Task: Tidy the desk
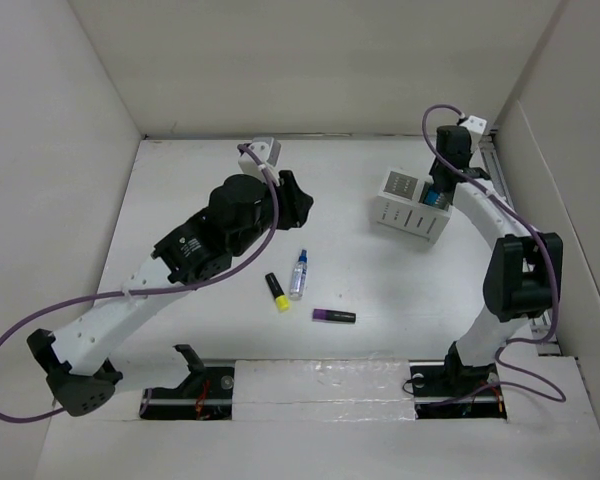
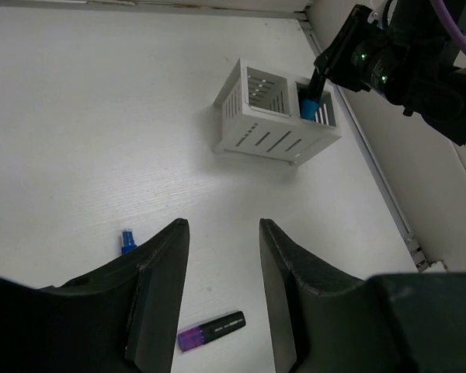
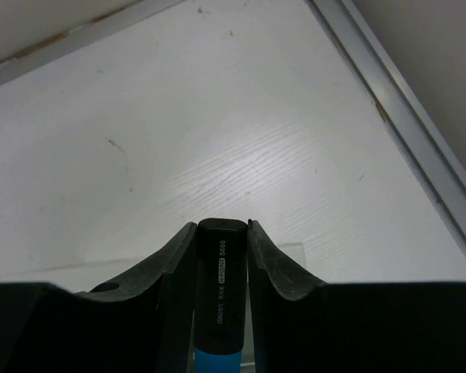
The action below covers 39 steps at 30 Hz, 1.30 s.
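The white desk (image 1: 170,190) holds a yellow highlighter (image 1: 277,291), a small spray bottle (image 1: 298,274) and a purple highlighter (image 1: 334,316) near its middle. A white compartmented organizer (image 1: 412,207) stands at the right. My right gripper (image 1: 440,180) is shut on a blue highlighter (image 3: 221,287) with a black cap, held upright with its lower end in the organizer's right compartment (image 2: 311,102). My left gripper (image 2: 224,233) is open and empty, above the desk left of the organizer. The purple highlighter (image 2: 211,331) lies below it.
White walls enclose the desk on three sides. A metal rail (image 3: 404,116) runs along the right wall beside the organizer. The spray bottle's blue cap (image 2: 128,240) shows by my left finger. The arm bases sit at the near edge.
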Each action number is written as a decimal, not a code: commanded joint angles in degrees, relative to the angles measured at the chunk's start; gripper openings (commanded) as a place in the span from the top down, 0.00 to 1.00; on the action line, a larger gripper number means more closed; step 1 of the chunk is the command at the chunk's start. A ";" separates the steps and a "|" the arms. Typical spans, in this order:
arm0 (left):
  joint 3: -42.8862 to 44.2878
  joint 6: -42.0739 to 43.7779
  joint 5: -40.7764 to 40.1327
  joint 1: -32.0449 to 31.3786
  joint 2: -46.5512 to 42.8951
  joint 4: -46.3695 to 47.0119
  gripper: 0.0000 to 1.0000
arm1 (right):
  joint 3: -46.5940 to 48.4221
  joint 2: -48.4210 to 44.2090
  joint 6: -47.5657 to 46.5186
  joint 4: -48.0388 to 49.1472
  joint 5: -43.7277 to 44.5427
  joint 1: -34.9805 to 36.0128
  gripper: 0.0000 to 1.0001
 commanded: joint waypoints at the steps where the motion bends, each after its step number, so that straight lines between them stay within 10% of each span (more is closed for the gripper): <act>1: -1.10 -1.14 0.13 0.11 -0.13 2.34 0.62 | -2.37 -1.66 1.59 2.43 3.13 1.11 0.78; 16: 0.22 1.49 1.53 0.11 2.07 4.19 0.62 | -2.65 -11.94 2.91 -1.87 3.40 5.24 0.44; 20: 1.01 1.76 0.83 0.11 1.72 4.28 0.62 | -3.09 -15.82 3.35 -4.34 0.85 7.62 0.50; 26: 3.03 2.19 -0.75 0.11 0.40 4.37 0.62 | -8.44 -21.79 5.18 -5.39 -8.55 18.23 0.99; 33: 9.00 6.59 -3.57 0.11 -1.01 1.73 0.59 | -9.59 -17.50 10.81 -6.71 -13.21 37.39 0.98; 39: 11.92 4.94 14.26 16.52 0.40 -1.18 0.63 | -4.15 -6.44 12.84 -8.64 -12.51 51.62 0.84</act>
